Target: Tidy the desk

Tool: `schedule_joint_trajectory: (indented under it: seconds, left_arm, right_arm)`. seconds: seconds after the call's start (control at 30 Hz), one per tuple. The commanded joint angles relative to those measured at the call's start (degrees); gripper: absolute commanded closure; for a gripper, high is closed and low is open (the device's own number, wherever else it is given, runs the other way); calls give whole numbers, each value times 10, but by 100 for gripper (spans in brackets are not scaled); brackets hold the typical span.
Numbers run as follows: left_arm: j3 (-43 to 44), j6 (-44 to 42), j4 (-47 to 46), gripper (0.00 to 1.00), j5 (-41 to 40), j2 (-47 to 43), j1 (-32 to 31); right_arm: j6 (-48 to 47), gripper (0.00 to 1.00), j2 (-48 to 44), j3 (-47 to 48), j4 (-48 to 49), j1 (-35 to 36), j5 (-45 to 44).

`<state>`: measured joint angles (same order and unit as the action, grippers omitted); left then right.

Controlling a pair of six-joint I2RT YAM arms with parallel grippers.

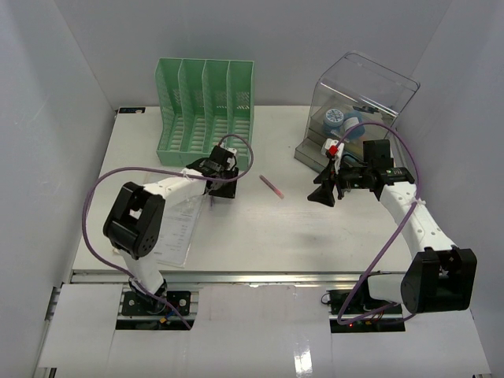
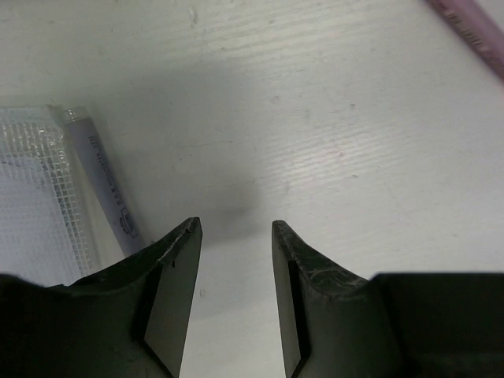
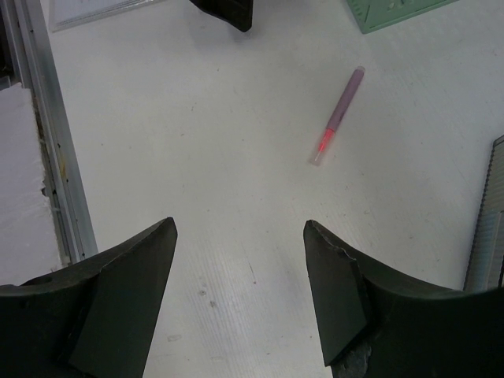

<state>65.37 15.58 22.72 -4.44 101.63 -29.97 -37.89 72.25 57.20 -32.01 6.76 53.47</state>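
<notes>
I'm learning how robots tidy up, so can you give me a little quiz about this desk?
1. True or false: the pink pen lies inside the green file rack.
2. Which hand is nearer the mesh pouch? A) left hand B) right hand
3. Fill in: both hands are ____, with nothing between their fingers.

Key:
1. False. The pink pen lies on the bare desk, apart from the rack.
2. A
3. open
</notes>
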Motion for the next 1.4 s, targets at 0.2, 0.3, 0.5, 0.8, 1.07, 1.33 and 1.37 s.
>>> schedule_joint_trajectory:
  seconds: [0.2,0.3,0.5,0.8,1.07,1.33,1.37]
  left_arm:
    - [10,0,29,48,-50,-95,8]
    - [6,1,43,48,-56,-68,26]
    - [23,-3,44,48,-73,-13,36]
    - [79,-16,66,51,-83,64,36]
    - [87,-19,81,66,-66,98,38]
    - [77,0,53,95,61,51,37]
    - [71,9,32,96,91,39,37]
  right_arm:
    - [0,27,-6,-10,6,-3,21]
    - [3,27,-3,-12,6,-3,19]
    - [3,27,3,-14,6,-3,16]
    - [1,27,7,-15,5,-3,15]
    - [1,27,8,-16,5,-4,19]
    - [2,27,-1,-16,5,-13,21]
    - [4,27,-3,-16,5,-15,21]
